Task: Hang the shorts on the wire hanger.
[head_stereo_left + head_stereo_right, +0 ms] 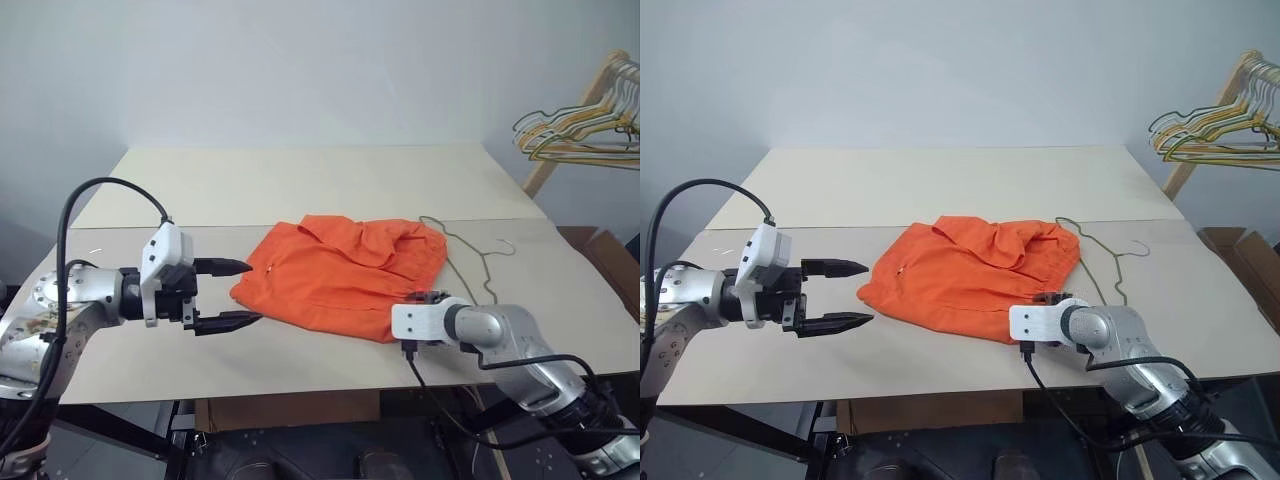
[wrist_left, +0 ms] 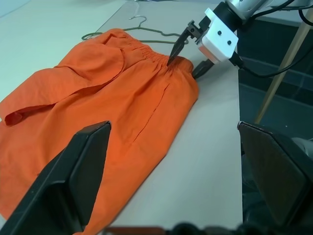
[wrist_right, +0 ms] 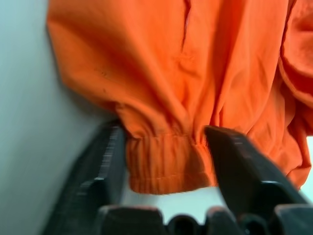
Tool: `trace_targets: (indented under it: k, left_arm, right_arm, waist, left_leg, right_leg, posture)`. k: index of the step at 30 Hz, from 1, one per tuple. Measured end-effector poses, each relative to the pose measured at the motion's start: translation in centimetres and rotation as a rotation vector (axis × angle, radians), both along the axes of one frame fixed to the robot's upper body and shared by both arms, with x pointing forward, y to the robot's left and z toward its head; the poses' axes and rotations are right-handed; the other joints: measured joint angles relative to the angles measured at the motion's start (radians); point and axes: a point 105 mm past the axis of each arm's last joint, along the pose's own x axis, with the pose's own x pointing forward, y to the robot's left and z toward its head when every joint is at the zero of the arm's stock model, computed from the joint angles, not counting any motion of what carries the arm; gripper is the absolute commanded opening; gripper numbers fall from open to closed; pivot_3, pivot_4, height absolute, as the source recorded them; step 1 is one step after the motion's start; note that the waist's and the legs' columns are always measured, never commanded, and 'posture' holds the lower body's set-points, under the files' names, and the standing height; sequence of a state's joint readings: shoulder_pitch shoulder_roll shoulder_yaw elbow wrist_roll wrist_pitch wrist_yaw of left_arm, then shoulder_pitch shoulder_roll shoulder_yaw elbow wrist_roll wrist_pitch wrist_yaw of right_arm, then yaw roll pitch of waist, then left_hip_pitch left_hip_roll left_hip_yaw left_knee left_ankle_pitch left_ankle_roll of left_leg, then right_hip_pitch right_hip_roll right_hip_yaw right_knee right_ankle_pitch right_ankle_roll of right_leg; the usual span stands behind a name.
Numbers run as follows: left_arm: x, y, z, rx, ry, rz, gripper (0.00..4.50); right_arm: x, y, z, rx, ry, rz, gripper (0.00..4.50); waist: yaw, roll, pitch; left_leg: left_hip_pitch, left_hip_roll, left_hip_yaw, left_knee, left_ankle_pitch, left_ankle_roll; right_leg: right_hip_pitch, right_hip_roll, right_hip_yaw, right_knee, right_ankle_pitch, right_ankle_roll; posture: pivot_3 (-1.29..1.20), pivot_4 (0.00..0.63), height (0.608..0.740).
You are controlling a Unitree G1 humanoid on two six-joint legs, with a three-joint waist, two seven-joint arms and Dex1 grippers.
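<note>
The shorts (image 1: 345, 272) lie crumpled mid-table (image 1: 300, 190), covering part of the wire hanger (image 1: 470, 255). Right gripper (image 3: 166, 161) straddles their waistband corner, jaws not yet clamped; left gripper (image 1: 235, 293) gapes empty beside them. Bunched hangers (image 1: 580, 130) hang far off.

Beige table (image 1: 300, 190), bunched gold and yellowish hangers (image 1: 575, 130) on wooden rack (image 1: 585, 100)

Head pair overlooks table (image 1: 300, 190); wrist cameras seemingly nearer.

A bare test room: plain white wall (image 1: 300, 70), beige worktable (image 1: 300, 180), hanger rack (image 1: 590, 90).
</note>
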State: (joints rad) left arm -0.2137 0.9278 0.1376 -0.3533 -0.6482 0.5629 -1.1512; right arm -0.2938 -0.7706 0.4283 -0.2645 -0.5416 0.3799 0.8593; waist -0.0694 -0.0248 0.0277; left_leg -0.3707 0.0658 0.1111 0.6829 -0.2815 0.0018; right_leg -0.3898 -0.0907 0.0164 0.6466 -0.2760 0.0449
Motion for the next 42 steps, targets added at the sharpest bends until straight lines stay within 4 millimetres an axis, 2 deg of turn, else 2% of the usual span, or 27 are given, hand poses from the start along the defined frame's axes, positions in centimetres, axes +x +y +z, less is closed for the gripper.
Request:
trace_targets:
  k: [5,10,14,18,20,22,25,30,32,33,34,38,42]
  left_arm:
    - [0.2,-0.1,-1.7,0.102,-0.029,-0.033,4.50]
    - [1.7,0.9,-4.4,0.272,-0.088,-0.020,4.50]
    - [3.9,1.7,-6.8,0.483,-0.207,-0.027,4.50]
    - [5.7,2.0,-9.4,0.648,-0.294,-0.068,4.50]
    - [6.7,1.8,-10.1,0.692,-0.329,-0.077,4.50]
    - [8.0,1.3,-10.1,0.715,-0.383,-0.072,4.50]
    - [9.4,1.0,-10.2,0.741,-0.423,-0.067,3.92]
    - [11.4,0.5,-11.0,0.757,-0.474,-0.019,2.51]
    - [11.9,0.4,-11.3,0.749,-0.481,0.002,1.92]
    - [12.0,0.4,-11.5,0.748,-0.488,0.007,1.49]
    - [12.0,0.4,-11.6,0.747,-0.491,0.007,1.30]
    - [12.2,1.0,-12.0,0.753,-0.473,0.016,0.04]
    - [11.4,2.1,-11.6,0.756,-0.434,-0.028,0.04]
  right_arm:
    - [0.8,0.0,0.2,-0.004,-0.044,-0.007,0.01]
    - [0.9,0.2,0.6,0.028,-0.049,0.043,0.01]
    - [0.6,0.2,2.0,0.087,-0.039,0.105,0.01]
    - [0.3,-0.1,2.5,0.094,-0.033,0.142,0.01]
    - [0.2,-0.2,2.6,0.097,-0.029,0.149,0.01]
    - [0.2,-0.4,2.7,0.093,-0.033,0.152,0.01]
    - [0.1,-0.3,2.8,0.107,-0.027,0.155,0.00]
    - [0.0,-0.2,2.8,0.120,-0.018,0.160,0.00]
    - [0.0,-0.2,2.9,0.126,-0.016,0.159,0.00]
    - [0.0,-0.3,2.9,0.126,-0.015,0.157,0.00]
    - [0.0,-0.3,2.9,0.127,-0.014,0.156,0.00]
    - [-0.2,-0.2,3.2,0.146,-0.012,0.162,0.00]
    - [-0.5,0.1,3.6,0.188,0.007,0.178,0.00]
  waist:
    - [0.000,0.000,0.000]
    - [0.000,0.000,0.000]
    - [0.002,0.000,0.000]
    - [0.000,0.000,0.000]
    - [-0.001,0.000,0.000]
    - [0.000,0.000,0.000]
    - [-0.002,0.001,-0.001]
    - [-0.004,0.002,-0.004]
    - [-0.005,0.002,-0.004]
    - [-0.007,0.002,-0.004]
    - [-0.008,0.002,-0.004]
    - [-0.015,0.002,-0.004]
    - [-0.030,0.002,-0.004]
  left_leg:
    - [0.000,0.000,0.000,0.000,0.000,0.000]
    - [0.000,0.000,0.000,0.000,0.000,0.000]
    - [-0.001,-0.001,0.000,0.000,0.000,0.000]
    - [0.000,-0.001,0.000,0.000,0.000,0.000]
    - [-0.001,-0.001,0.000,0.000,0.000,0.000]
    - [-0.001,-0.001,0.000,0.001,0.000,0.000]
    - [0.000,-0.001,0.000,0.001,0.000,0.000]
    - [0.001,-0.001,0.000,0.002,0.000,0.000]
    - [0.001,-0.001,0.000,0.002,0.000,0.000]
    - [0.001,-0.001,0.000,0.002,0.000,0.000]
    - [0.001,-0.001,0.000,0.002,0.000,0.000]
    - [0.000,-0.001,0.000,0.002,0.000,0.000]
    - [-0.001,0.000,-0.001,0.002,0.000,0.000]
  right_leg:
    - [0.000,0.000,0.000,0.000,0.000,0.000]
    - [0.000,0.000,0.000,0.000,0.000,0.000]
    - [0.000,0.000,-0.001,-0.001,0.000,0.000]
    - [0.001,0.000,-0.001,-0.001,0.000,0.000]
    - [0.000,0.000,-0.001,-0.001,0.000,0.000]
    - [0.001,0.000,-0.001,-0.001,0.000,0.000]
    - [0.001,0.000,-0.001,0.000,0.000,0.000]
    - [0.002,0.000,-0.001,0.000,0.000,0.000]
    - [0.002,0.000,-0.001,0.000,0.000,0.000]
    - [0.002,0.000,-0.001,0.000,0.000,0.000]
    - [0.002,0.000,-0.001,0.000,0.000,0.000]
    - [0.002,0.000,-0.001,0.000,0.000,0.000]
    - [0.001,0.000,-0.002,0.000,0.000,0.000]
  posture:
    - [-0.08,0.000,0.740]
    - [-0.08,0.000,0.740]
    - [-0.09,0.000,0.740]
    - [-0.11,0.000,0.740]
    - [-0.11,0.000,0.740]
    - [-0.12,0.000,0.740]
    - [-0.13,0.000,0.740]
    - [-0.14,0.000,0.740]
    - [-0.14,0.000,0.740]
    - [-0.14,0.000,0.740]
    - [-0.14,0.000,0.740]
    - [-0.14,0.000,0.740]
    - [-0.13,0.000,0.740]
